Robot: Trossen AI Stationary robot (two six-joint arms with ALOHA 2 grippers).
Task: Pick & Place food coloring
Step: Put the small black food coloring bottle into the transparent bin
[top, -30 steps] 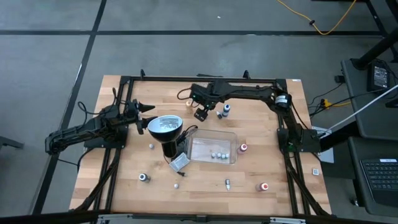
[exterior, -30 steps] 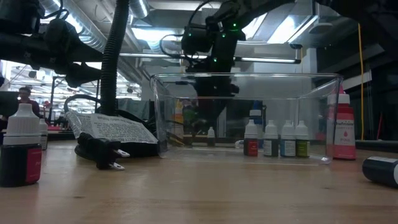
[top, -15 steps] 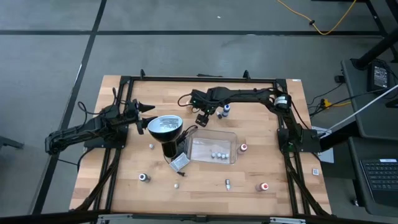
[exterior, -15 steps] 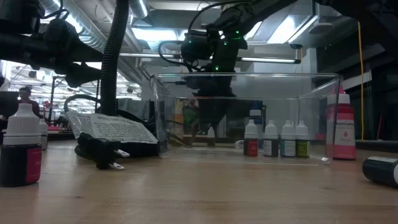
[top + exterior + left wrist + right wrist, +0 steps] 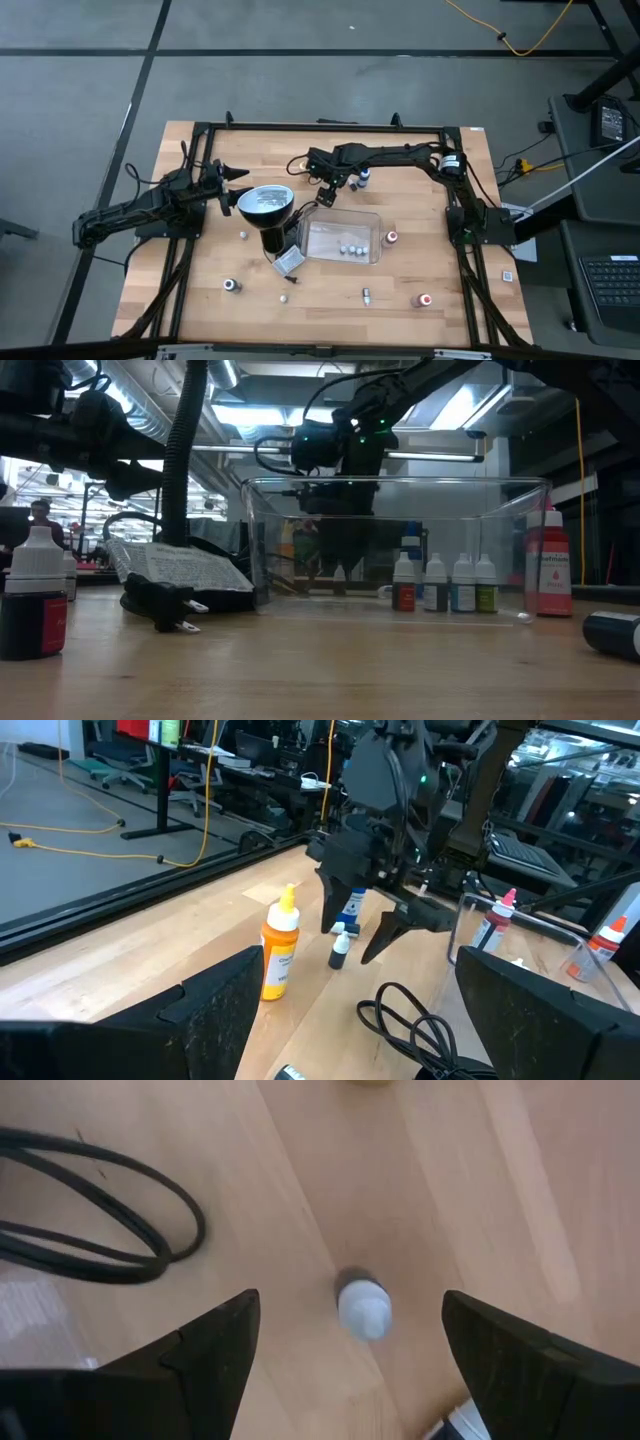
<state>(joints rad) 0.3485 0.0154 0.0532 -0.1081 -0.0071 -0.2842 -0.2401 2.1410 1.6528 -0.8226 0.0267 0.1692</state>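
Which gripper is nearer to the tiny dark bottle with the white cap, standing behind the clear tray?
Right. The right gripper hangs directly above the tiny dark bottle with the white cap, jaws open. The left gripper waits farther off, beyond the black lamp.

From my station I find nothing I can actually read. The white tag (image 5: 180,567) lying by the lamp's plug in the low view carries several lines of small dark print, but the letters do not resolve. The red bottle (image 5: 548,572) standing just beside the clear tray (image 5: 395,545) has a line of print running down its label, also too fine to make out. The small bottles (image 5: 444,584) inside the tray show coloured labels with no legible words.
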